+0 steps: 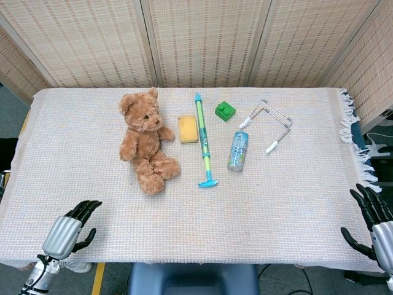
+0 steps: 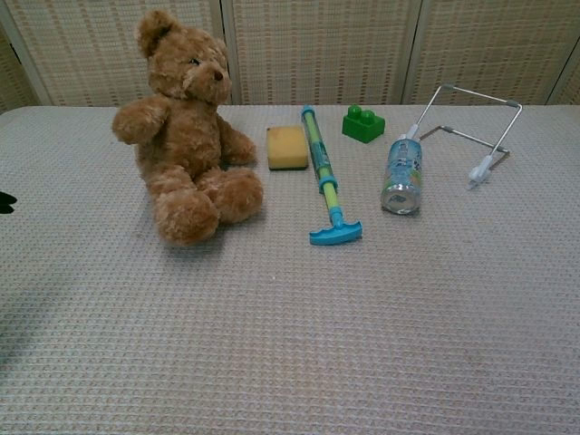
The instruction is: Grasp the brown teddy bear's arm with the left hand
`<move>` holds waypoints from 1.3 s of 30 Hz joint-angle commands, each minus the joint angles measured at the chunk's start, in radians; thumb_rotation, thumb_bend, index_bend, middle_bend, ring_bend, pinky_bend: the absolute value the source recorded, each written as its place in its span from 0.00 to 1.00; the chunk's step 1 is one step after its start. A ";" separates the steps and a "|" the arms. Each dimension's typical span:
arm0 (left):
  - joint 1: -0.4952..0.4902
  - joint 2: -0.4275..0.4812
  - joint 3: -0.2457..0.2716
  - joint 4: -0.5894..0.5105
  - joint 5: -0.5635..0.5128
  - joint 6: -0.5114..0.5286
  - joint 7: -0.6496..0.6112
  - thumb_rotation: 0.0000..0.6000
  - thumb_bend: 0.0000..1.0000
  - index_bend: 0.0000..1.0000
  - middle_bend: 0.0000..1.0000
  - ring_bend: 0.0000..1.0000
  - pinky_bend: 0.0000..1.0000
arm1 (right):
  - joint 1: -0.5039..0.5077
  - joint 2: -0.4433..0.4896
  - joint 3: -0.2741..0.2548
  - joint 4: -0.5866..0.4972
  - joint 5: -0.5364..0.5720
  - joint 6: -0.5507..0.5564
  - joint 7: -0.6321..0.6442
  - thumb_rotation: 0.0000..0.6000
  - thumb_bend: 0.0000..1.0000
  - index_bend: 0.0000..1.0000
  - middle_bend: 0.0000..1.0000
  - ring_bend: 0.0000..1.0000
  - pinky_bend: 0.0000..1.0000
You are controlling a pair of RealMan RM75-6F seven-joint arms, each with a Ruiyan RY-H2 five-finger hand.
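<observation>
Nearest: left hand [image 1: 69, 230] at table's [image 1: 276, 203] front-left edge, fingers apart, holding nothing; right hand [image 1: 374, 224] at front-right edge, likewise spread, empty. Farther back, left of centre: brown teddy bear [image 1: 144, 140] sits upright, well apart from both; yellow sponge [image 1: 188, 129] just beside its arm.

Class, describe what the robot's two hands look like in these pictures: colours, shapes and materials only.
Each hand, left hand and right hand, has a silver-grey, smooth, rounded metallic back shell and slim black segmented fingers. A ribbed grey wrist section shows below the left one. No markings are legible.
</observation>
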 commanded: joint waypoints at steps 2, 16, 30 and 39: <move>0.008 -0.012 -0.010 -0.002 -0.017 0.009 0.007 1.00 0.45 0.14 0.15 0.13 0.45 | 0.003 0.004 -0.005 -0.007 0.002 -0.013 0.002 1.00 0.19 0.00 0.00 0.00 0.17; -0.002 -0.119 -0.124 0.006 -0.174 -0.010 0.080 1.00 0.45 0.05 0.15 0.15 0.44 | 0.016 -0.008 -0.016 0.026 -0.054 0.008 0.057 1.00 0.14 0.00 0.00 0.00 0.18; -0.172 -0.277 -0.390 -0.027 -0.534 -0.170 0.193 1.00 0.41 0.00 0.07 0.09 0.28 | 0.031 0.024 -0.042 0.007 -0.058 -0.040 0.081 1.00 0.14 0.00 0.00 0.00 0.18; -0.283 -0.396 -0.521 0.018 -0.719 -0.161 0.248 1.00 0.41 0.00 0.08 0.10 0.29 | 0.035 0.032 -0.051 -0.003 -0.061 -0.050 0.084 1.00 0.14 0.00 0.00 0.00 0.18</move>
